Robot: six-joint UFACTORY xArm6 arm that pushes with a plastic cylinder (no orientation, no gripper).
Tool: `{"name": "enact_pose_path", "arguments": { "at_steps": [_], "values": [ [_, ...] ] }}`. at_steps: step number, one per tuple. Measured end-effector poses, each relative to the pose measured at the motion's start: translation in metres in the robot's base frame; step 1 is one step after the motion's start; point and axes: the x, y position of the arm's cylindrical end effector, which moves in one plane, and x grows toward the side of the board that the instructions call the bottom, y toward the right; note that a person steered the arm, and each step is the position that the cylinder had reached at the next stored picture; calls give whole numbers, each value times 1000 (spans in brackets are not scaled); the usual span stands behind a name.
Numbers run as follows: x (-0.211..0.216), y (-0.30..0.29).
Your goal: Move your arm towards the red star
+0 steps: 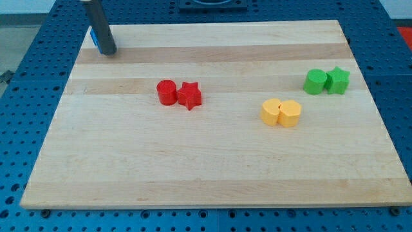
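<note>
Behind my tip (108,51), half-hidden blue block (94,37)

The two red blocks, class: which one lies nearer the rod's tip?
The red cylinder. It sits on the view's left of the red star, touching it, so it faces my tip, which rests near the board's top-left corner.

Only the lower stretch of the rod (102,29) shows, cut off by the view's top edge; it is a smooth, round, dark grey to black cylinder with a faint paler sheen along one side; my tip (107,52) is blunt and flat-ended, the same dark colour; no screws, cables or markings can be made out on it.
</note>
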Motion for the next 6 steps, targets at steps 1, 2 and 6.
{"name": "enact_pose_path", "arguments": {
  "at_steps": [1,2,6],
  "values": [
    [0,-13],
    [0,-26],
    [47,233]
  ]
}}
